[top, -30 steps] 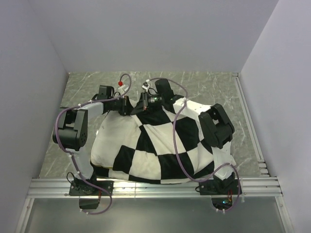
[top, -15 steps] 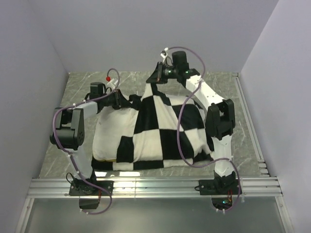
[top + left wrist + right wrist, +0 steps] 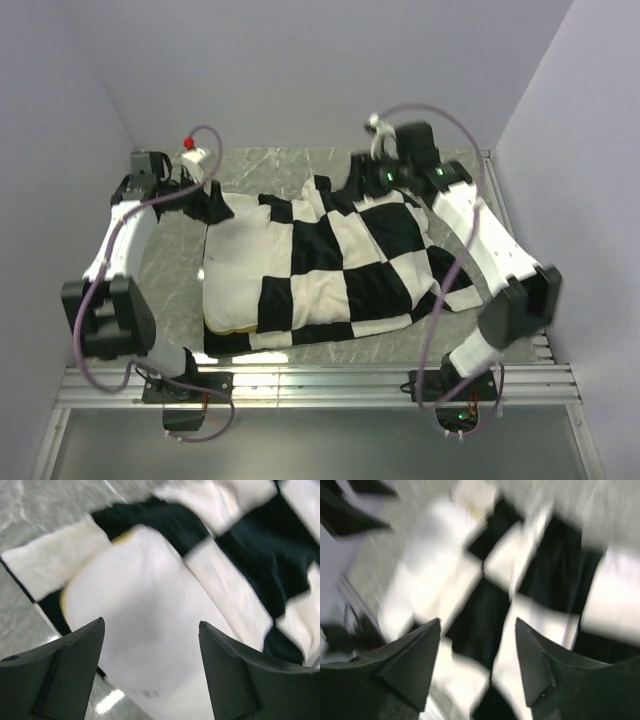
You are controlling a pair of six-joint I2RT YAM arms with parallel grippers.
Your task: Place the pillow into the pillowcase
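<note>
**Item count.** Two tools are present, the left tool (image 3: 151, 625) and the right tool (image 3: 477, 621). There is one pillow (image 3: 235, 270) and one pillowcase (image 3: 370, 255), both on a single counter (image 3: 175, 255).

**Left tool.** State: released. Its fingers (image 3: 70, 675) stand wide apart with nothing between them. The pillow lies directly below this tool. In the left wrist view its bare cream face fills the gap between the fingers, and a thin yellow edge shows at its corner. In the top view the tool sits at the far-left corner of the pillow. Whether it touches the fabric there cannot be told.

**Pillow and pillowcase.** The pillow lies flat on the counter, partly inside the pillowcase. The end below the left tool is bare. From there toward the right tool, the black-and-white checked fabric covers it.

**Right tool.** State: released, with its fingers apart and nothing held. The right wrist view is blurred, but checked fabric is visible below the tool. In the top view the tool sits at the far edge of the pillowcase, which spreads from it toward the near side. The bare end of the pillow is well apart from this tool, to its left.
</note>
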